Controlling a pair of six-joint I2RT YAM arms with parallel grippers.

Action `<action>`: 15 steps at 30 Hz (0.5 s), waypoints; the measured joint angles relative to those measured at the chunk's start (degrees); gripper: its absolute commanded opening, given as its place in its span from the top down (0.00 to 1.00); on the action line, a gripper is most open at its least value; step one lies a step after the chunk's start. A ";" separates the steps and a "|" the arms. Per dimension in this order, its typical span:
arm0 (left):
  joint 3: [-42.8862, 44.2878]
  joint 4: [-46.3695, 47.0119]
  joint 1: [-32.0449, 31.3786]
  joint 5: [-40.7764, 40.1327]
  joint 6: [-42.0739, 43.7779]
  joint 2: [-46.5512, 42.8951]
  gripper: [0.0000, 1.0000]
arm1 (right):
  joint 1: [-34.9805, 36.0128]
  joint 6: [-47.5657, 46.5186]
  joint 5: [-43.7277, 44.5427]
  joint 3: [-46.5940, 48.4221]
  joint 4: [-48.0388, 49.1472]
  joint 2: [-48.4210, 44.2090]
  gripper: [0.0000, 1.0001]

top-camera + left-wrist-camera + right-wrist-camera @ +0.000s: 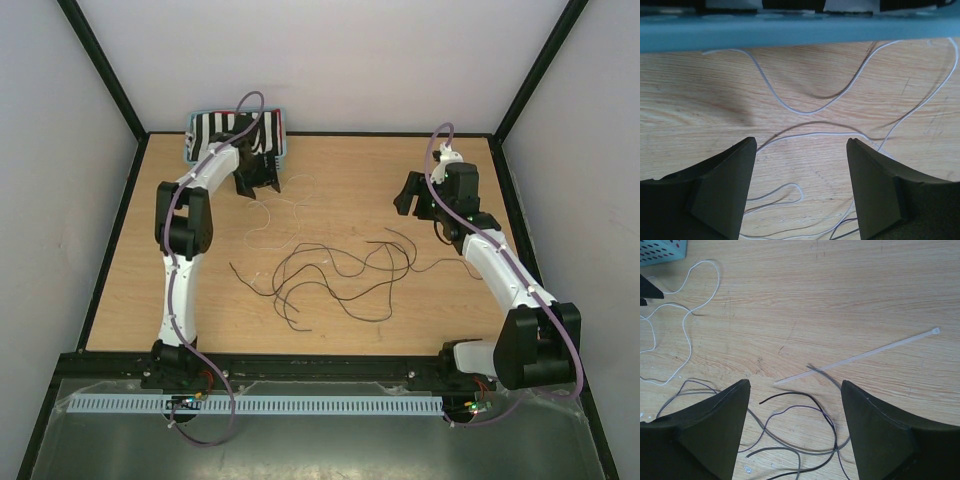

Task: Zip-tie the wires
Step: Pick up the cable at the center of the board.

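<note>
A wooden table (120, 300) sits inside white walls with a black frame. The wires (330, 275), thin dark strands, sprawl in loose loops across the middle of the table between the two arms. A few pale strands (270, 225) curl towards the far left. There a blue basket (285, 140) holds something striped black and white (225, 128).

The left gripper (801, 142) hangs just in front of the basket, jaws wide apart and empty above the pale strands. The right gripper (795, 384), also spread wide and empty, hangs over a white zip tie (865, 355) lying flat on the wood, its near end among the dark strands.
</note>
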 measured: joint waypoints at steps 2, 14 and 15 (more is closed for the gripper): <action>0.00 0.44 -0.24 -0.42 -2.56 0.00 0.26 | 0.00 0.00 0.00 0.00 0.11 0.00 0.16; 0.04 2.43 -1.29 -6.71 -11.56 1.86 0.39 | 0.00 -0.07 0.02 -0.66 0.55 0.00 0.16; 0.04 2.51 -1.44 -7.15 -12.00 1.86 0.40 | 0.00 -0.07 0.04 -0.68 0.57 0.00 0.16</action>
